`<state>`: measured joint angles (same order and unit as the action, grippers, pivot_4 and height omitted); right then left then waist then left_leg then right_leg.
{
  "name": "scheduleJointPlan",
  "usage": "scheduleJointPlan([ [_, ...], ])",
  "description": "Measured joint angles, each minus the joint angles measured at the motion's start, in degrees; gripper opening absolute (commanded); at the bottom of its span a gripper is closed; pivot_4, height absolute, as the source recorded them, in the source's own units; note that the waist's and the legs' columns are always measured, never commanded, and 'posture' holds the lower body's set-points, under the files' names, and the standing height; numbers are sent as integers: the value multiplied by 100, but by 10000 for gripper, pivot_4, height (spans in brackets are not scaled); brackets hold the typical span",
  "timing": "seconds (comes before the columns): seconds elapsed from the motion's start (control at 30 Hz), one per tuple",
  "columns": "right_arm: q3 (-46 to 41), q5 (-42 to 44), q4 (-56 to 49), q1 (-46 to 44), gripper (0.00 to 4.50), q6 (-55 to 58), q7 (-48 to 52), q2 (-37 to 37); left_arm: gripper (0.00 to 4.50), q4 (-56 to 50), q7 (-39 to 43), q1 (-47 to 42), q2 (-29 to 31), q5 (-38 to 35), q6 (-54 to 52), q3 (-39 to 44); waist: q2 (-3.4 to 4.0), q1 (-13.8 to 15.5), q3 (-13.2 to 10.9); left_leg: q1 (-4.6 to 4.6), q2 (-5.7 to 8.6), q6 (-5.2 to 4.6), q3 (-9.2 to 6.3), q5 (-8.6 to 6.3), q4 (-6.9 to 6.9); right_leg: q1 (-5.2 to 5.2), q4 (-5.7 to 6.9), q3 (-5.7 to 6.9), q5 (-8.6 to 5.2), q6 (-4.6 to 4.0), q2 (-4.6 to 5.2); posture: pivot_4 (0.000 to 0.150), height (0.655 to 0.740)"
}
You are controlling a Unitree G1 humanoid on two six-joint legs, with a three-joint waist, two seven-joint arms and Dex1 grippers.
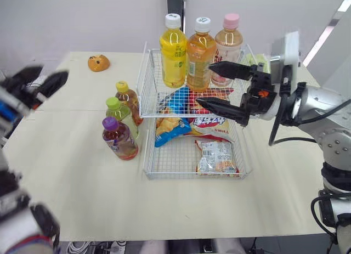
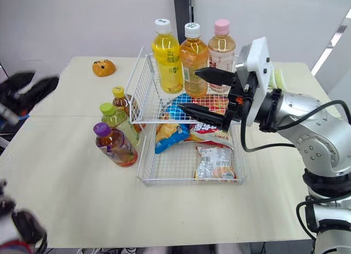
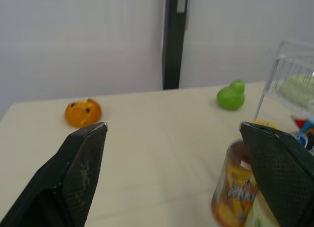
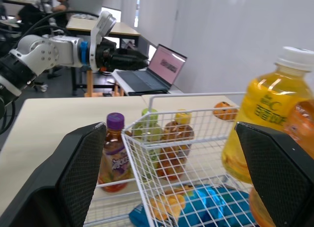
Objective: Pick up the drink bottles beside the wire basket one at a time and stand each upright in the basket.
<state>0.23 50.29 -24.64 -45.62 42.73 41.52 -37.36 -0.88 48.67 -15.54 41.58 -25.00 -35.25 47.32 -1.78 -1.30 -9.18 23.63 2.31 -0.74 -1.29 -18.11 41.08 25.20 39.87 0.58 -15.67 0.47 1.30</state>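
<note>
Table [image 1: 82, 182]: bare top spreads ahead of and to the left of the basket [image 1: 164, 158], which sits right of centre, its front rim short of the near edge. Right gripper [image 1: 203, 85]: fingers spread wide, holding nothing, poised over the basket in front of the bottles standing there. Left gripper [image 3: 172, 129]: likewise wide and empty, raised at the table's left edge, well apart from the basket. Yellow bottle [image 1: 174, 51], orange bottle [image 1: 201, 54] and pink-capped bottle [image 1: 228, 43]: upright in the basket's raised rear part. Purple-capped bottle [image 1: 118, 139], green-capped bottle [image 1: 119, 112] and yellow-capped bottle [image 1: 129, 100]: clustered on the table just beside the basket's left wall. Snack bags [image 1: 216, 157]: on the basket floor. Orange toy [image 1: 98, 62]: near the far edge.
</note>
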Motion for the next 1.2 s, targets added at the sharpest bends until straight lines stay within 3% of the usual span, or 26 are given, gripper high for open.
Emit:
scheduleJointPlan([
  [0.2, 122, -188, 285, -159, 45000, -158, 457, 179, 44886, -1040, -478, 2159, -1193, -206, 365, 553, -23, 186, 15, -41, 0, -2, -2, -1, -3, -52, -4, 4, 0, -2, 4, 1500, 7400],
  [0.37, 127, -240, 344, -178, 45000, -224, 658, 250, 44886, -1707, -839, 2707, -1523, -387, 709, 560, -17, 261, 12, -140, -1, -29, -9, -17, -29, -156, -37, 8, -3, -8, 4, 1500, 7400],
  [0.5, 126, -244, 343, -167, 45000, -235, 943, 206, 44886, -2137, -944, 2990, -1387, -635, 585, 424, -12, 252, 10, -171, -2, -31, -9, -19, -42, -180, -46, 9, -5, -13, 3, 1500, 7400],
  [0.77, 142, -365, 338, 14, 45000, -250, 1531, -44, 44886, -3552, -628, 3623, -949, -2484, 40, 426, 14, 209, 6, -175, -3, -33, -8, -21, -54, -192, -78, 10, -5, -13, 3, 1500, 7400],
  [0.9, 134, -392, 322, 46, 45000, -245, 1476, 10, 44886, -3938, -690, 3592, -756, -2636, 73, -26, 52, 197, 10, -178, -3, -33, -9, -20, -64, -194, -79, 12, -5, -13, 3, 1500, 7400],
  [1.2, 89, -401, 103, 154, 45000, -138, 1214, -29, 44886, -3182, -1356, 2312, -795, -1397, 667, -1726, 65, 214, 12, -177, -2, -33, -9, -20, -72, -193, -87, 12, -5, -13, 2, 1500, 7400],
])
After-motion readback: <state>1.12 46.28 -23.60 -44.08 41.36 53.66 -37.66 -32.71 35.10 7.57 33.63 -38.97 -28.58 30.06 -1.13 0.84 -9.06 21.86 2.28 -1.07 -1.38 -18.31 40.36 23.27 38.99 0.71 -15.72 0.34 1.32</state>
